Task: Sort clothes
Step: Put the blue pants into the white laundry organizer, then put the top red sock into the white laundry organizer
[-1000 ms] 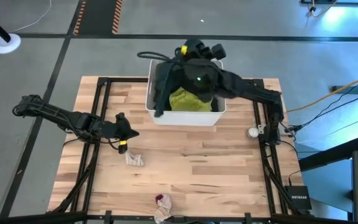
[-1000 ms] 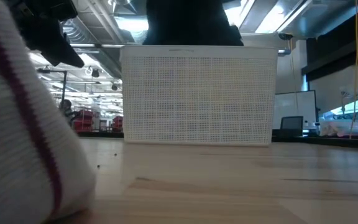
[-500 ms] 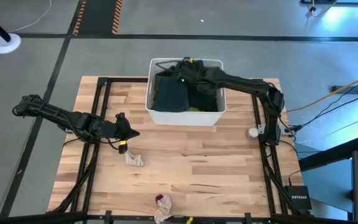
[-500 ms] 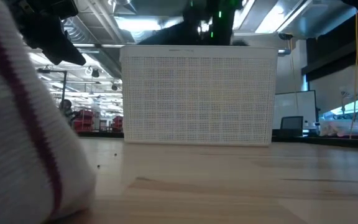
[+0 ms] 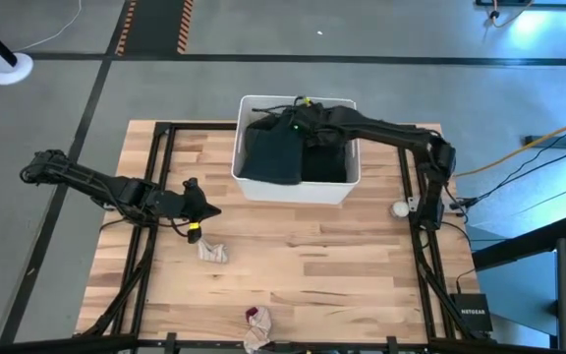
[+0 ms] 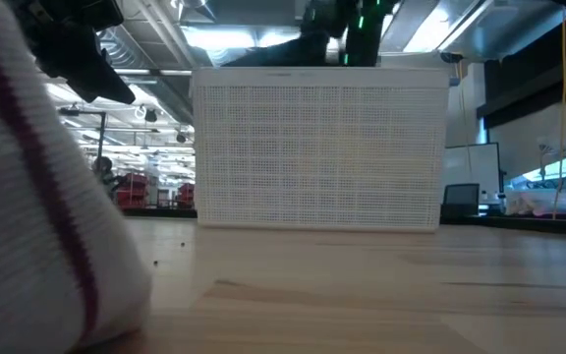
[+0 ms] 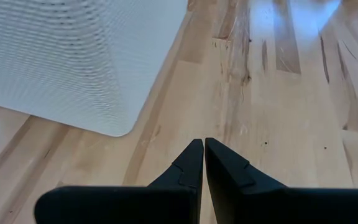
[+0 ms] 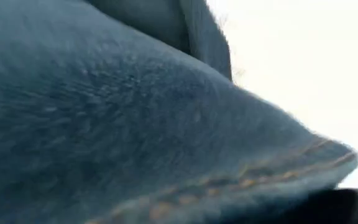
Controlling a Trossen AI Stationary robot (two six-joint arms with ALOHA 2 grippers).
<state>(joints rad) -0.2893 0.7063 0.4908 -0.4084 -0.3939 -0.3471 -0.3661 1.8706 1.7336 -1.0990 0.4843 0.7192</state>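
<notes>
Dark clothes now lying flat in the white bin at the far edge of the table; yellow top showing a second ago, no longer visible, covered by the dark pile. Right wrist view filling with blue denim and a stitched seam, pressed right against the camera, so likely jeans on top or in hand.

Right gripper sitting at about the bin's rim over the garments, down from well above the rim a second ago. Fingers buried in fabric; cannot tell whether apart, together or clamped on cloth. Bin also sitting slightly further right and nearer than half a second ago, judging by its edge in both high and low views, probably getting nudged by the push.

Reading this as a deposit or a press-down into the bin, not a lift out. Meaning for the task: dark items going in, pile compacting.

Still out on the table: small pale piece just beside the left gripper, and a maroon and white piece at the near edge, striped cloth looming in the low view.

Left gripper hovering unmoved over bare wood, fingers together, holding nothing.
</notes>
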